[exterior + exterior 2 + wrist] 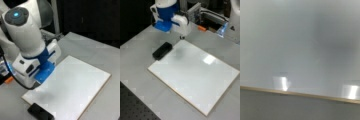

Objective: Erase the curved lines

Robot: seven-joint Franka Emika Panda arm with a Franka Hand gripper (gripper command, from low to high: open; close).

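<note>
the white board (195, 77) is lying flat across the middle of the grey worktop (140, 92), one corner pointing toward a front view's bottom. its surface is showing only a bright glare patch (209, 59) and a faint grey smudge near the corner closest to the arm; the curve lines are not showing anywhere on it in both front views, so either they are already wiped or they are too faint to make out. the wrist view is looking down on bare board (300, 45) with its wooden edge (300, 95) running along that view's bottom.

just off the board's edge a black eraser (162, 50) is resting on the worktop, beside the board's corner. behind it the end effector (173, 23), white with a blue body, is hanging above the worktop's far edge, near the eraser but apart from it and holding nothing visible; i cannot tell whether its fingers are apart or together.

judging from here, the risks are pressing on the board's edge so that it slides, or nudging the eraser away by descending off centre.
</note>
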